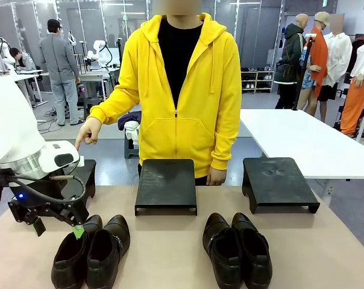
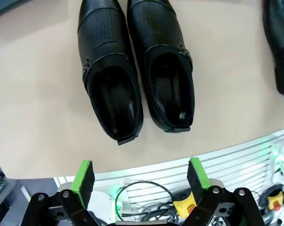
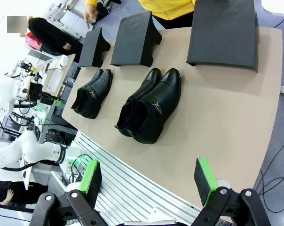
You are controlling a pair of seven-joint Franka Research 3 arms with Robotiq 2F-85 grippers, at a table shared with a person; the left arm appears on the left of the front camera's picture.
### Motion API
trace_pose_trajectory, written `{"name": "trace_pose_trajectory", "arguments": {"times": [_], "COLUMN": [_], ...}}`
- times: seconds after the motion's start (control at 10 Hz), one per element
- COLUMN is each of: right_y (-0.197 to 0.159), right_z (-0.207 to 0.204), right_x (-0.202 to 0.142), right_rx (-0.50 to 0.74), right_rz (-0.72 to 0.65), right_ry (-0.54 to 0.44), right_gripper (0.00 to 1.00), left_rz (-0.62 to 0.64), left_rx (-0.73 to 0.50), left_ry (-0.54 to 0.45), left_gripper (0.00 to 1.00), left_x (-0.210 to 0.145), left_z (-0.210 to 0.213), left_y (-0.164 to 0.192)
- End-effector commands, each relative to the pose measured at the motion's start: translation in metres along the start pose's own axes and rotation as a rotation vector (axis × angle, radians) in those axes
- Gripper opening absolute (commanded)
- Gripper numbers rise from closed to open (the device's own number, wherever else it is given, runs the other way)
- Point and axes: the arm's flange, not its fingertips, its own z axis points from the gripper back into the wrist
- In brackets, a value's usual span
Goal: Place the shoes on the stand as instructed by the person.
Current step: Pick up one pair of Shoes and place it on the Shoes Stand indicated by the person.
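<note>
Two pairs of black shoes lie on the tan table: one pair at the front left (image 1: 91, 250), the other at the front right (image 1: 236, 250). My left gripper (image 1: 60, 227) hangs open well above the table, on the near side of the left pair's heels. In the left wrist view that pair (image 2: 132, 70) lies beyond the open green pads (image 2: 84, 176), with nothing between them. My right gripper (image 3: 146, 179) stands open, high off the table's near edge, looking over both pairs (image 3: 149, 106) (image 3: 91, 94). The person (image 1: 182, 90) in a yellow hoodie points a hand (image 1: 85, 135) down at the left stand (image 1: 82, 174).
Three black stands line the table's far side: the left one half hidden behind my left arm, the middle one (image 1: 166, 183) and the right one (image 1: 278, 180). The person's other hand (image 1: 216, 176) rests beside the middle stand. A white table (image 1: 302, 138) stands behind at right.
</note>
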Motion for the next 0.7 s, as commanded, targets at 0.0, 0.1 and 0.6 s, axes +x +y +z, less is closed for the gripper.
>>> {"name": "trace_pose_trajectory", "arguments": {"times": [0.0, 0.1, 0.6], "right_y": [0.0, 0.0, 0.0], "right_z": [0.001, 0.001, 0.001], "right_x": [-0.001, -0.001, -0.001], "right_rx": [0.007, 0.007, 0.007], "right_rz": [0.008, 0.008, 0.008], "right_ry": [-0.004, -0.004, -0.004], "right_gripper": [1.0, 1.0, 1.0], "left_rz": [-0.003, -0.003, 0.019], "left_rx": [0.01, 0.01, -0.064], "left_ry": [-0.01, -0.01, 0.024], "left_gripper": [1.0, 1.0, 1.0], "left_x": [0.001, 0.001, 0.016], "left_z": [0.004, 0.004, -0.007], "left_y": [0.0, 0.0, -0.006]}}
